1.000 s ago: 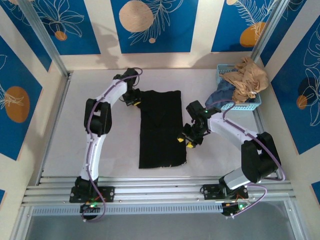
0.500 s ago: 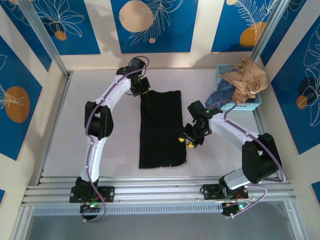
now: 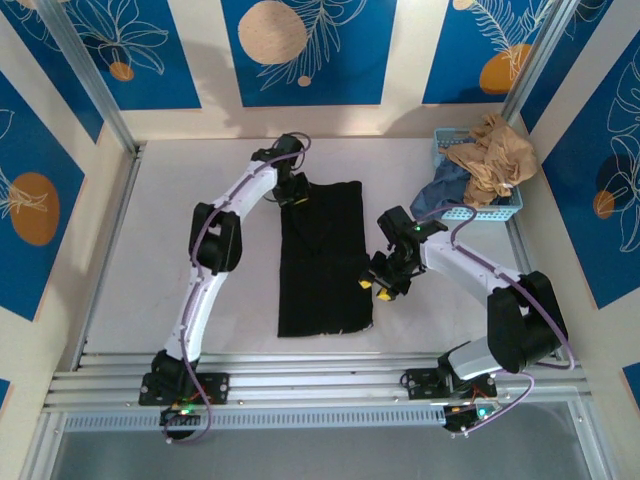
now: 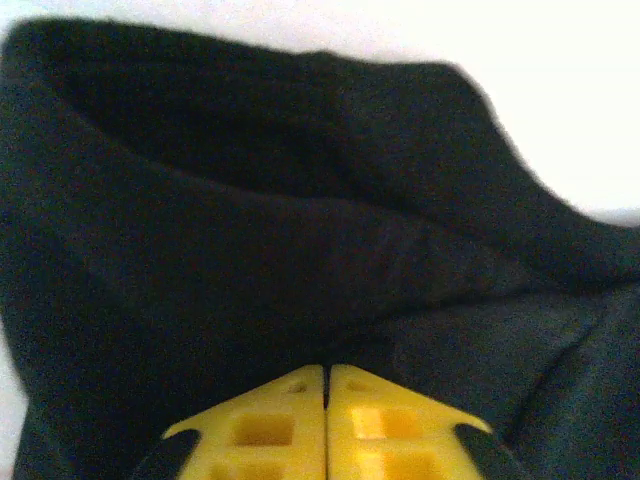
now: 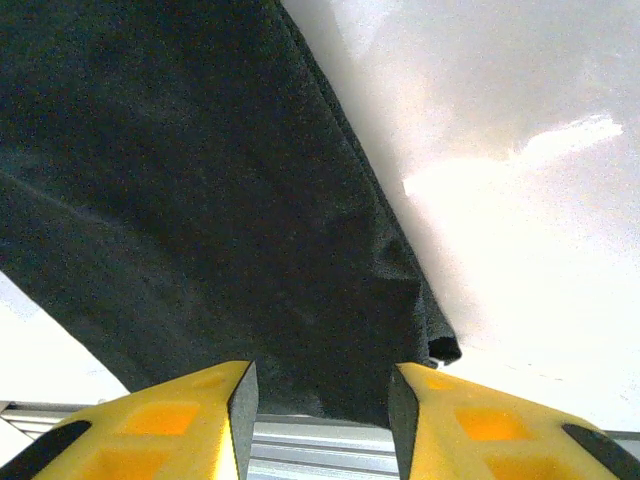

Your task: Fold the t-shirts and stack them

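At the near edge of the table [image 3: 140, 270] the two arms rise from a metal rail [image 3: 320, 385]. Just beyond it the black t-shirt [image 3: 320, 260] lies flat as a long rectangle running away from the arms, plain side up. The right gripper [image 3: 382, 285] sits at the shirt's right edge, about midway along it; seen from the right wrist, its yellow fingers [image 5: 190, 410] stand moderately apart with nothing between them, over the hemmed edge of the shirt [image 5: 180, 180] where it meets the white table [image 5: 520, 200]. Farther off, the left gripper [image 3: 292, 190] is at the shirt's far left corner. From the left wrist, its fingers [image 4: 265, 425] are pressed together with only a hairline between them, their tips against a raised fold of black cloth [image 4: 250, 250]; whether cloth is pinched there I cannot tell. In the far right corner a blue basket [image 3: 500, 210] holds crumpled tan cloth [image 3: 490, 155] and some blue cloth [image 3: 445, 185].
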